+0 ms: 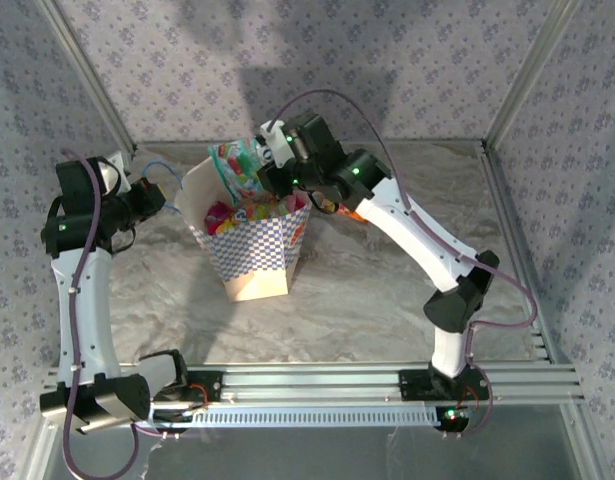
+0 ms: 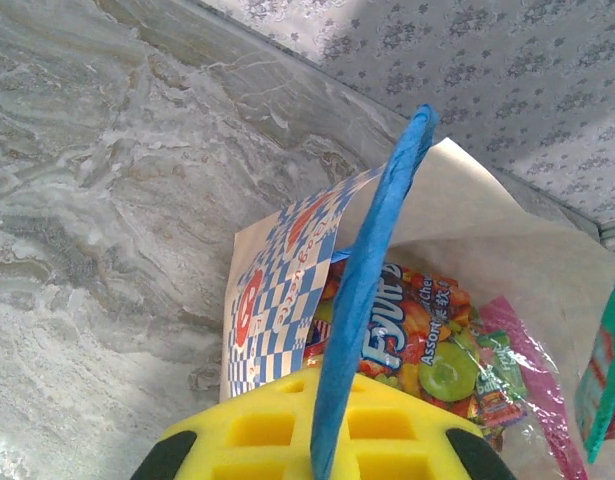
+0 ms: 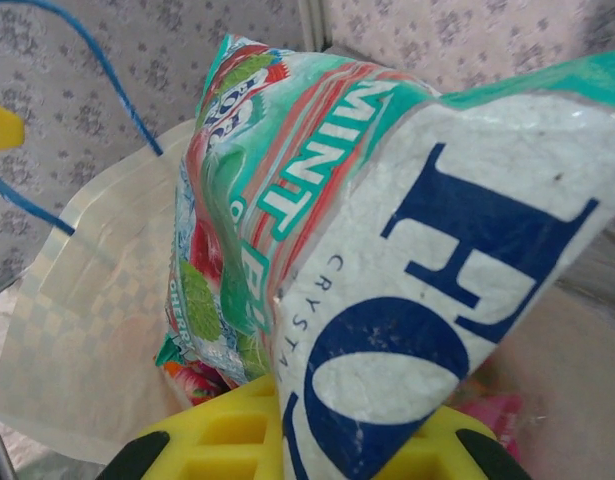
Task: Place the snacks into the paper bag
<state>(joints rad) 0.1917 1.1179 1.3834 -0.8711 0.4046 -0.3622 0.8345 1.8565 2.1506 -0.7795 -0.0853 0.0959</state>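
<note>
top: high at rear, looking down | wrists: close-up, both facing paper bag

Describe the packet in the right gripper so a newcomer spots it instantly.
Find the checkered paper bag mid-table. Just above its open mouth, the right gripper holds the teal-white mint packet. Unlike the fruit-candy packets inside, it carries big blue lettering.

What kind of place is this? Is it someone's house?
Probably not a house: it looks like a robot test booth. The left arm and right arm are bolted to a metal rail, and metal frame posts hold flowery wall panels.
</note>
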